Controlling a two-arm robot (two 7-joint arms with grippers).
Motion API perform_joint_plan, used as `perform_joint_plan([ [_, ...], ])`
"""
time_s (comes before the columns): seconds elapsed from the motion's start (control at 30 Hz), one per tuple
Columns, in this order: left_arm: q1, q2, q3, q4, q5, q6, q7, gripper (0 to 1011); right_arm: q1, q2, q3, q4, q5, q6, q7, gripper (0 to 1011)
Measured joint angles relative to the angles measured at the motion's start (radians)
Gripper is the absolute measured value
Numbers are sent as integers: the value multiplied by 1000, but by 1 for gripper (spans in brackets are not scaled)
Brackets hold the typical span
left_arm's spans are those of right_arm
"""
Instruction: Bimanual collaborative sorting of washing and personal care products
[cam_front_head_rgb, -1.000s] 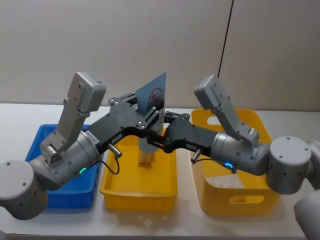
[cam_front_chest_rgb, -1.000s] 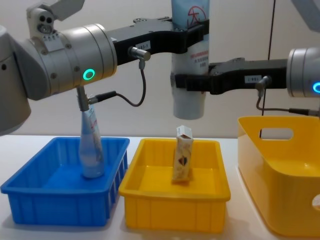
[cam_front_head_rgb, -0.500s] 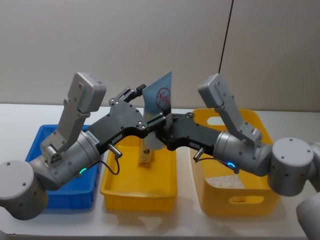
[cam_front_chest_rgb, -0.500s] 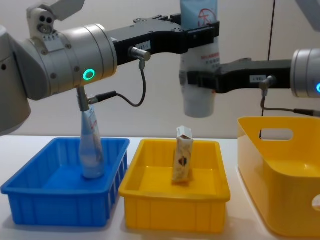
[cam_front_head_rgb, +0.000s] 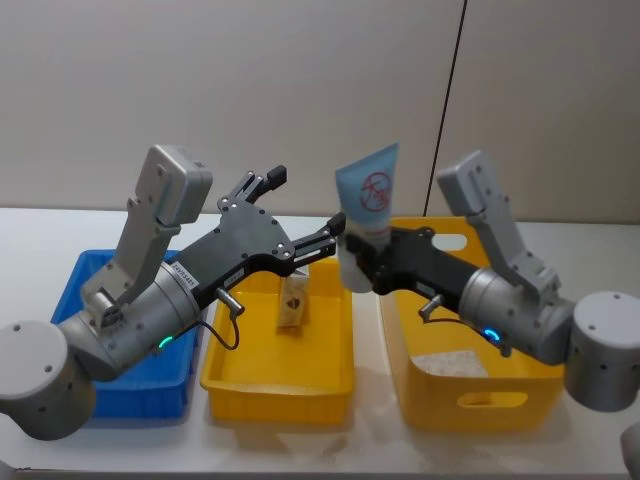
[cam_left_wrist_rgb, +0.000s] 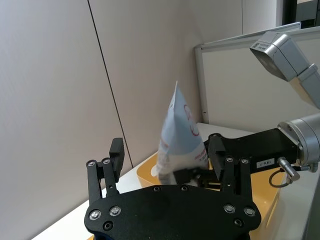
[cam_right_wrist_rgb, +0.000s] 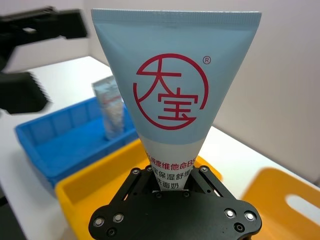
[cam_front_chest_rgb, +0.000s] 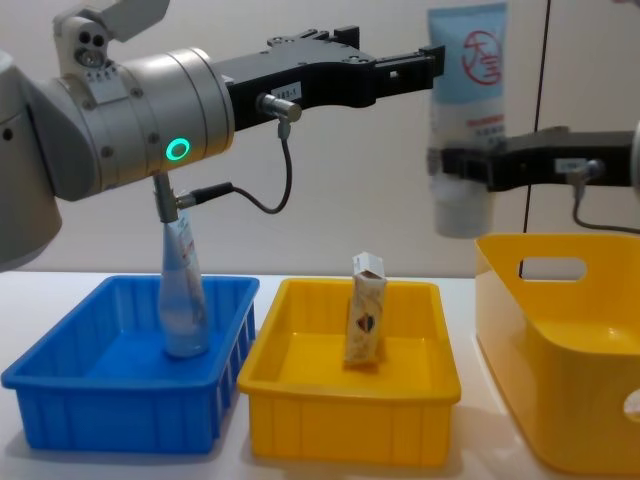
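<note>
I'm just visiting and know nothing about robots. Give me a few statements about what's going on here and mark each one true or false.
1. The right gripper holds a tube upright in the air. True.
2. The left gripper is clamped on that tube. False: it is open and apart from it.
3. A small carton stands in the middle yellow crate. True.
4. The blue crate holds a carton. False: a second tube stands in it.
5. The held tube's cap end points down. True.
</note>
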Motion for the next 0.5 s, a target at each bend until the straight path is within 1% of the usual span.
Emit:
perform_joint_plan([
  [0.17,0,0,0,0,0,0,0,1001,-30,11,27,-24,-1,25,-55,153],
  [0.2,0,0,0,0,0,0,0,1001,-40,15,37,-31,-1,33,-70,153],
  [0.33,0,0,0,0,0,0,0,1001,-57,21,53,-43,-1,50,-103,146],
  [0.4,0,0,0,0,0,0,0,1001,-70,26,68,-52,-1,64,-124,144],
  [0.43,0,0,0,0,0,0,0,1001,-74,28,72,-54,-1,70,-134,157],
  [0.47,0,0,0,0,0,0,0,1001,-83,30,83,-58,-1,78,-149,232],
  [0.5,0,0,0,0,0,0,0,1001,-87,31,87,-60,-1,84,-158,246],
])
